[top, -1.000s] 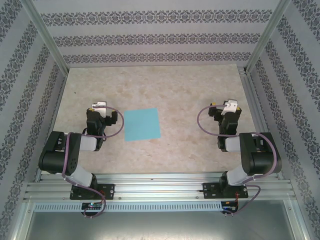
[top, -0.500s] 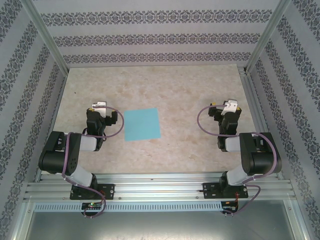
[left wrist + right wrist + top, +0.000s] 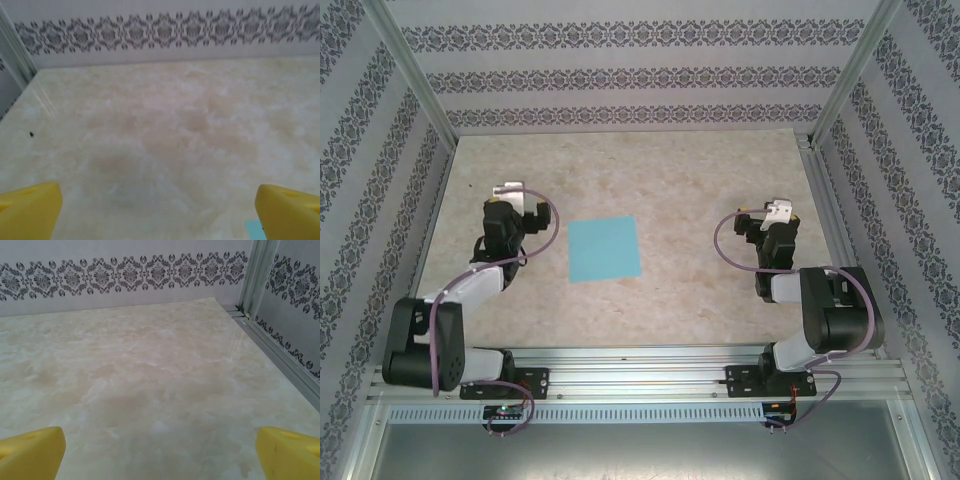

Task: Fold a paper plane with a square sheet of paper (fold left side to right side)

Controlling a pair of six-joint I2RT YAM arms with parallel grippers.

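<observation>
Plainly: left gripper [image 3: 160, 215] and right gripper [image 3: 160, 455] both spread wide, sheet [image 3: 604, 249] flat between them.

The left gripper's yellow fingers [image 3: 27, 212] stand far apart over bare table [image 3: 680, 170], holding nothing (a blue corner of the sheet peeks in at the lower right of its wrist view). The right gripper gapes just as wide, also empty. The turquoise sheet lies unfolded on the table, near the left gripper, well apart from the right, touched by neither.
</observation>
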